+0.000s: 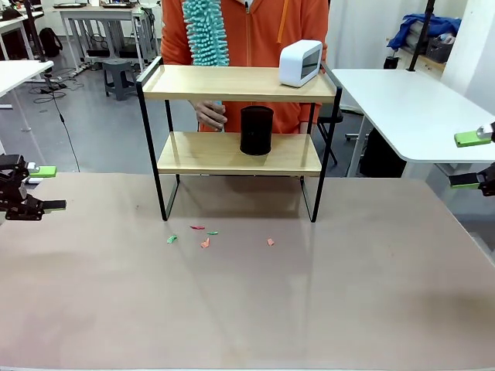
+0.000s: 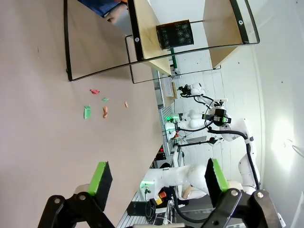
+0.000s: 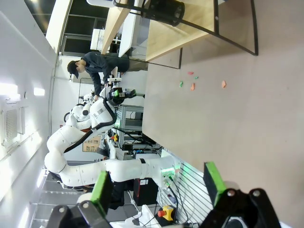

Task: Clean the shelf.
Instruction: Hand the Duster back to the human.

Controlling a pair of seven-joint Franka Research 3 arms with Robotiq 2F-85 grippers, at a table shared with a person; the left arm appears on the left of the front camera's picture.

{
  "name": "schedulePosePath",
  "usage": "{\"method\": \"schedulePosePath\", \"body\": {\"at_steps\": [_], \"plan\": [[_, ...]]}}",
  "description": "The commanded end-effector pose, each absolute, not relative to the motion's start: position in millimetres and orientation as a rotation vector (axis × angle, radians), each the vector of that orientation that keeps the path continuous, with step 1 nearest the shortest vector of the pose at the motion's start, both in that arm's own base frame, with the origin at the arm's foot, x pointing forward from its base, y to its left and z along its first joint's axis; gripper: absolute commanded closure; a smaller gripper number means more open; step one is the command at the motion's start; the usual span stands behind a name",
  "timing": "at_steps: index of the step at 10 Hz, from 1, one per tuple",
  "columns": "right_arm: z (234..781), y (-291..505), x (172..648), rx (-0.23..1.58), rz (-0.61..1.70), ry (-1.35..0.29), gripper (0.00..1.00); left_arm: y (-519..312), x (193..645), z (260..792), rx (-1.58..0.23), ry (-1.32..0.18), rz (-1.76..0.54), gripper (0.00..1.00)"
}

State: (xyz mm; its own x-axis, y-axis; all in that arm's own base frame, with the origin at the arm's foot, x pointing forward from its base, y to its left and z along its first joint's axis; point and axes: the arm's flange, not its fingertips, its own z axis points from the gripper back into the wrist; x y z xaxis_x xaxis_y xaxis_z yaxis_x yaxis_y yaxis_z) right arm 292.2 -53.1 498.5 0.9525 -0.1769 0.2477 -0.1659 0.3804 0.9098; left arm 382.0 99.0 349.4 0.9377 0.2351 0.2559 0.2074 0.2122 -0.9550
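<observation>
The shelf [image 1: 232,83], a black frame with two wooden boards, stands at the far middle of the table. A white box-shaped device [image 1: 300,63] sits on its top board and a black mesh cup [image 1: 256,130] on the lower one. Behind it a person in orange holds a teal duster [image 1: 205,31], one hand [image 1: 210,116] showing between the boards. My left gripper [image 1: 48,188] hangs open at the left edge, my right gripper [image 1: 468,160] open at the right edge, both far from the shelf. The wrist views show the shelf [image 2: 142,33] [image 3: 180,33] beyond the open left gripper [image 2: 158,176] and right gripper [image 3: 157,185].
Small green, red and orange paper scraps [image 1: 205,238] lie on the brown table [image 1: 247,309] just in front of the shelf's legs. A white table [image 1: 410,108] stands at the back right. Other desks and a stool stand farther behind.
</observation>
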Motion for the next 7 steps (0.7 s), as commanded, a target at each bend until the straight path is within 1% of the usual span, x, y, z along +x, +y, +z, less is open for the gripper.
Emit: {"method": "schedulePosePath", "body": {"at_steps": [1, 7], "plan": [[499.6, -53.2, 291.2, 1.190, -0.005, -0.334, 0.00, 96.7, 377.1, 351.6, -1.363, -0.385, 0.025, 0.00], [499.6, -53.2, 291.2, 1.190, -0.005, -0.334, 0.00, 96.7, 377.1, 351.6, -1.363, -0.385, 0.025, 0.00]]}}
